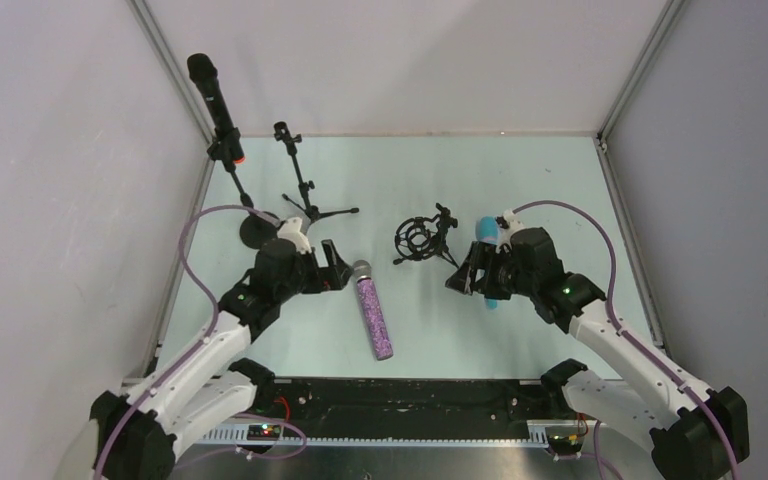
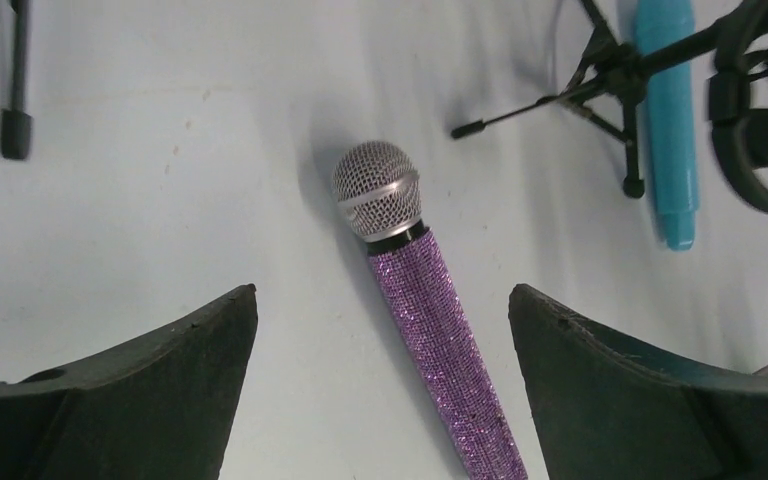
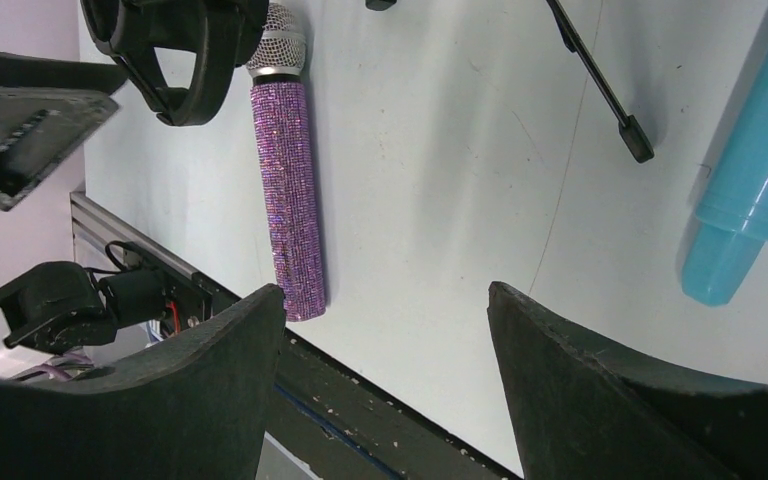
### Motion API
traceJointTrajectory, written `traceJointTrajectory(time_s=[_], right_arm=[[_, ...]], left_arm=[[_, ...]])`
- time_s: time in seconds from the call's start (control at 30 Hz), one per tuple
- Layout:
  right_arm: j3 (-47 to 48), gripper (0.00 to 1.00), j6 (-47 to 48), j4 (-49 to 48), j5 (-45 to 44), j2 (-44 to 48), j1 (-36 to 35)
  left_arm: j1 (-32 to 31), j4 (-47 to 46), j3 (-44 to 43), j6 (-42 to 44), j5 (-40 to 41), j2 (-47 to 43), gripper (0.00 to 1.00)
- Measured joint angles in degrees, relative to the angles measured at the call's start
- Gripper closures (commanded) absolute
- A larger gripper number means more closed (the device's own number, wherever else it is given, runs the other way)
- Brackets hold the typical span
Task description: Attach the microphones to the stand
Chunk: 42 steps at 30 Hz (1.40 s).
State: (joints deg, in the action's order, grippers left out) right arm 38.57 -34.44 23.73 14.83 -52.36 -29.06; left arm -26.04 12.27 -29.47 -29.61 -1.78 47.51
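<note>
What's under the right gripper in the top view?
The turquoise mic, lying on the table. Both its ends show, but its middle is hidden by the right gripper. Between the open jaws there is only bare table.

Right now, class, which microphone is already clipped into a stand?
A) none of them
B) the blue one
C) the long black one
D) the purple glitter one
C: the black microphone sits tilted up in the clip of the stand at the back left, while the purple microphone and the blue microphone lie flat on the table.
</note>
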Motion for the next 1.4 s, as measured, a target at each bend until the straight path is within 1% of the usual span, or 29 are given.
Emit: traceJointTrajectory(time_s=[0.13, 0.27, 0.47, 0.63, 0.8, 1.0, 1.03, 1.07, 1.13, 1.2, 1.4], right_arm=[[-0.2, 0.22, 0.0, 0.0, 0.0, 0.3, 0.1], [-0.2, 0.22, 0.0, 0.0, 0.0, 0.3, 0.2], [-0.7, 0.22, 0.0, -0.1, 0.0, 0.4, 0.2], [-1.5, 0.22, 0.0, 0.0, -0.1, 0.4, 0.2], [-1.7, 0.22, 0.0, -0.2, -0.5, 0.5, 0.2], [-2.1, 0.22, 0.0, -0.2, -0.6, 0.5, 0.3], [-2.1, 0.22, 0.0, -0.2, -0.6, 0.5, 0.3], [-2.1, 0.22, 0.0, -0.2, -0.6, 0.5, 0.3], [-2.1, 0.22, 0.0, -0.1, -0.6, 0.5, 0.3], [-2.1, 0.22, 0.0, -0.1, -0.6, 0.5, 0.3], [-2.1, 0.22, 0.0, 0.0, -0.7, 0.5, 0.3]], left_arm=[[0.0, 1.4, -1.2, -0.5, -3.0, 6.4, 0.02], [-0.2, 2.3, -4.7, -0.5, -6.3, 14.4, 0.02], [-2.8, 2.6, -6.4, -0.5, -6.7, 20.1, 0.02], [-5.8, 3.1, -7.4, -0.7, -3.5, 24.2, 0.02], [-7.7, 3.6, -7.7, -3.1, 0.4, 26.2, 0.02], [-11.9, 3.8, -9.8, -5.5, 6.1, 28.6, 0.02], [-12.4, 3.8, -10.3, -5.9, 6.7, 29.1, 0.00], [-12.8, 3.7, -10.8, -6.2, 7.6, 29.6, 0.08], [-13.5, 3.7, -11.4, -6.7, 9.3, 30.6, 0.19], [-13.9, 3.5, -11.6, -7.1, 10.6, 31.6, 0.22], [-14.3, 2.8, -12.4, -7.7, 12.6, 36.3, 0.24]])
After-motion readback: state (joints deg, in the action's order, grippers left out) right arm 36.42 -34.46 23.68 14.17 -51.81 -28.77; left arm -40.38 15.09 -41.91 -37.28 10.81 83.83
